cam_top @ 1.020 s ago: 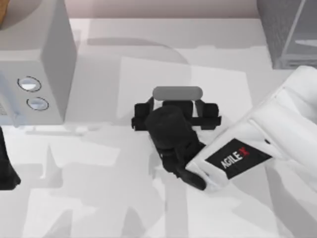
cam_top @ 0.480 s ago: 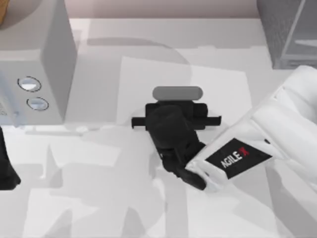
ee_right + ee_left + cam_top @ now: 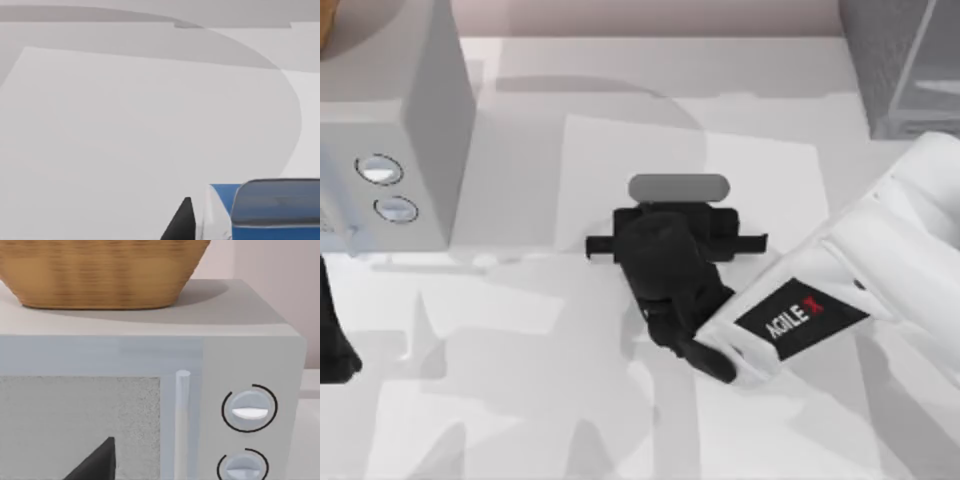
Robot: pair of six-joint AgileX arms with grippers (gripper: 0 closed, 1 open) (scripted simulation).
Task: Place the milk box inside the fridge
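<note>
Since my right end effector [image 3: 675, 215] sits mid-counter with its fingers pulled in around the milk box [image 3: 265, 212], which is tucked under it well short of the fridge [image 3: 905, 60], I'd guess it's light, slick and crushable, so squeeze the flat sides gently.

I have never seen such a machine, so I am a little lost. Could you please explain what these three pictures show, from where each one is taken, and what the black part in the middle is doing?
It is a two-armed AgileX robot at a table. One picture looks down from above; the other two come from cameras on the wrists. The black part is the right gripper, lowered over the milk box mid-table; its fingers are narrowed around the box. The left gripper is parked at the table's left edge, facing a light grey box with two round knobs, which carries a woven basket. The fridge stands at the far right.
</note>
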